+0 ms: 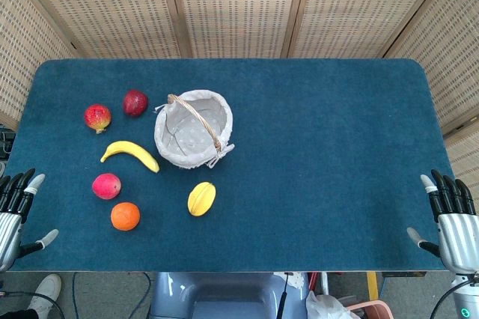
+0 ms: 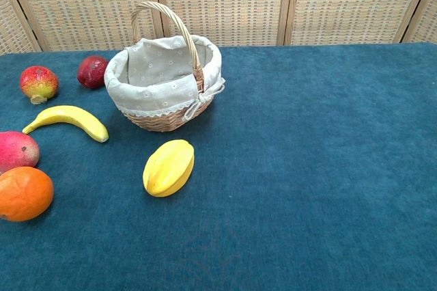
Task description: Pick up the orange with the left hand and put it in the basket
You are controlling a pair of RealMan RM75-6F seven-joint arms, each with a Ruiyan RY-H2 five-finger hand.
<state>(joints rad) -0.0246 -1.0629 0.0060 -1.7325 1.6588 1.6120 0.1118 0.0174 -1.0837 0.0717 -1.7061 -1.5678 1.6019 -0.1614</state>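
Note:
The orange lies near the table's front left edge; the chest view shows the orange at its far left. The wicker basket with a pale cloth lining and an arched handle stands left of centre, and its rim shows empty cloth inside. My left hand hangs at the table's left front corner, fingers spread, holding nothing, well left of the orange. At the right front corner my right hand is likewise spread and empty. Neither hand appears in the chest view.
A pink-red fruit sits just behind the orange. A banana, two red fruits and a yellow starfruit lie around the basket. The blue cloth table is bordered by woven screens behind.

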